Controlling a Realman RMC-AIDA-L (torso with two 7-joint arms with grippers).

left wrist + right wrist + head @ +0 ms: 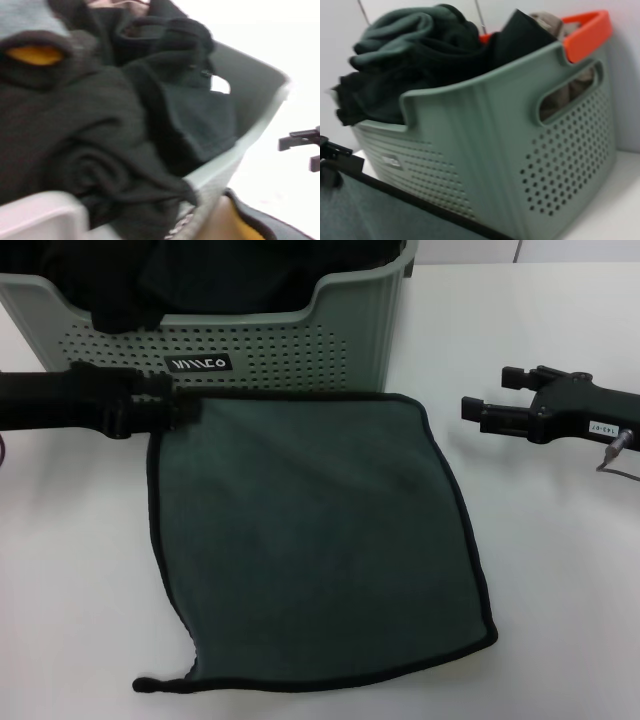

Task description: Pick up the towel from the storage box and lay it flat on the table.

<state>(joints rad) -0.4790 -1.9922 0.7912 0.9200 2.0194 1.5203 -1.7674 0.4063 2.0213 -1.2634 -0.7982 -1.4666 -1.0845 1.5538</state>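
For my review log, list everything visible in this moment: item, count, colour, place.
towel: one, dark grey-green with black trim, spread flat on the table in front of the basket.
basket: one, pale green, perforated, at the table's far edge.
dark cloths: a pile, black and grey-green, heaped inside the basket.
orange item: one, at the basket's rim.
table: one, white.
left claw: black, at the towel's far left corner.
right claw: black, above bare table, right of the towel.

The basket [230, 345] is cut off by the head view's top edge, its back hidden. The dark cloths [125, 125] inside blur together in the left wrist view. The left pincer [185, 410] tips merge with the towel [310, 540] corner.
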